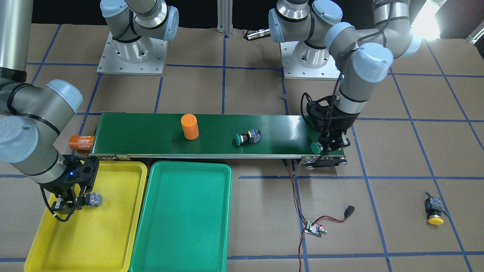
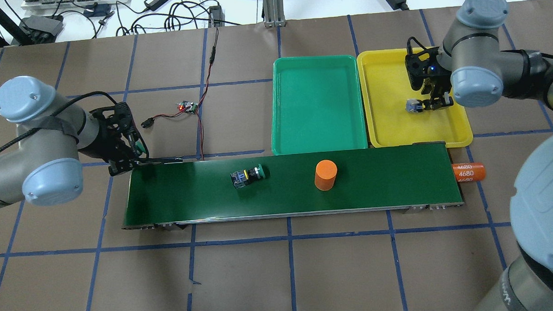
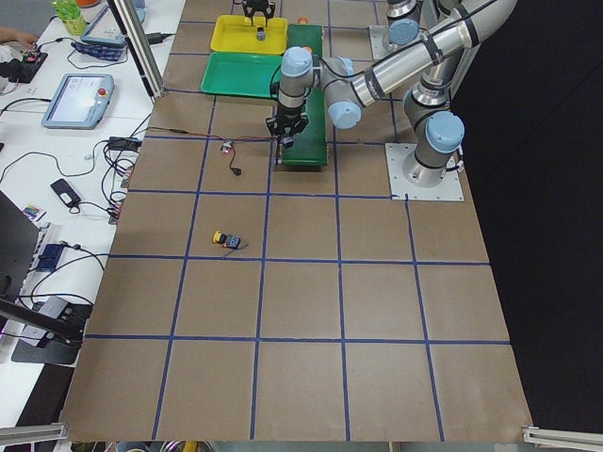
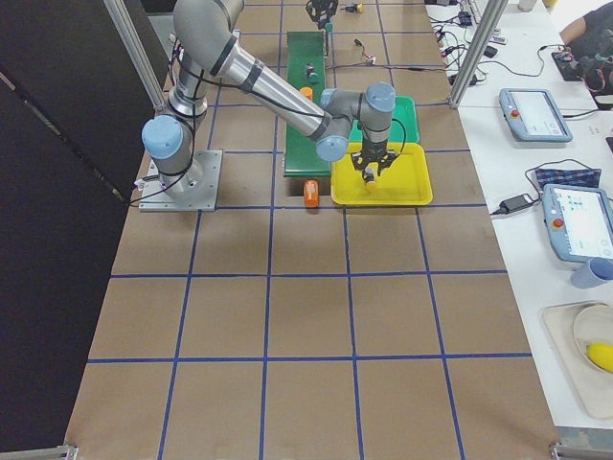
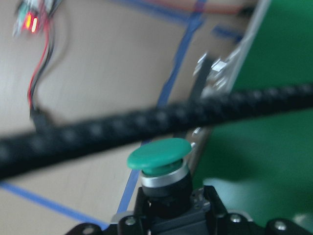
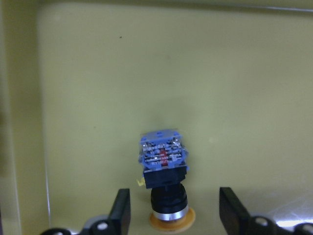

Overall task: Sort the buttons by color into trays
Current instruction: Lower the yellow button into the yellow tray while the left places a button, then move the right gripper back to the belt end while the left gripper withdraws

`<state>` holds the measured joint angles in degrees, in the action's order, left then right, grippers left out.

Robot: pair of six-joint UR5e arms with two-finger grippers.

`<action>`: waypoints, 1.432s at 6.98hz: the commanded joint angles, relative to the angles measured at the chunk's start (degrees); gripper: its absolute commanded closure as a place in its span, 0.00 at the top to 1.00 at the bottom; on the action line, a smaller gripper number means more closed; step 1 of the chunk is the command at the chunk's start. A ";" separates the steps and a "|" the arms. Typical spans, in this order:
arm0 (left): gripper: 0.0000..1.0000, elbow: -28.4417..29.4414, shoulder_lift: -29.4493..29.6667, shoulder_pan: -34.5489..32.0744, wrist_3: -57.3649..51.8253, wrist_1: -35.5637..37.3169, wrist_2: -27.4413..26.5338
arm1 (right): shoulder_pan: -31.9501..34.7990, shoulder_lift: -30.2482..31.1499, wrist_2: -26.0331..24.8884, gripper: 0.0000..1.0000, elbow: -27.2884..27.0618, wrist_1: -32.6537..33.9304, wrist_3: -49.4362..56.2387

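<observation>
My left gripper (image 1: 328, 146) (image 5: 165, 208) is shut on a green-capped button (image 1: 316, 147) (image 5: 159, 155) just over the end of the dark-green conveyor belt (image 1: 219, 145). A second green button (image 1: 247, 136) (image 2: 247, 175) lies on its side mid-belt. My right gripper (image 1: 69, 204) (image 6: 175, 215) hangs open low over the yellow tray (image 1: 113, 234). A yellow-capped button (image 6: 164, 166) (image 2: 412, 105) lies between its fingers without touching them. The green tray (image 1: 185, 226) beside it holds nothing. Another yellow button (image 1: 434, 212) sits on the table far from the trays.
An orange cylinder (image 1: 189, 126) stands on the belt. Another orange cylinder (image 1: 81, 141), printed 4680, lies off the belt's end by the yellow tray. A small circuit board (image 1: 314, 228) with red and black wires lies on the paper-covered table in front of the belt.
</observation>
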<state>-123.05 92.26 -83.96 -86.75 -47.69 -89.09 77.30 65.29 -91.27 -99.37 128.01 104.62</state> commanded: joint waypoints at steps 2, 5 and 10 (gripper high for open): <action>0.11 -6.48 -0.43 -8.15 -2.87 6.08 -1.88 | 0.74 12.01 1.00 0.99 -6.59 -8.12 0.14; 1.00 -6.50 -1.38 -5.62 -6.50 6.64 -2.40 | 0.83 23.98 0.82 1.00 -21.69 -7.25 2.96; 1.00 8.13 4.73 24.50 -0.74 4.81 3.83 | 15.32 24.88 -1.38 1.00 -23.24 -7.16 -11.95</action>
<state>-120.78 93.35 -67.04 -90.72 -42.06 -87.05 89.74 90.14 -92.83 -122.57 120.78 97.47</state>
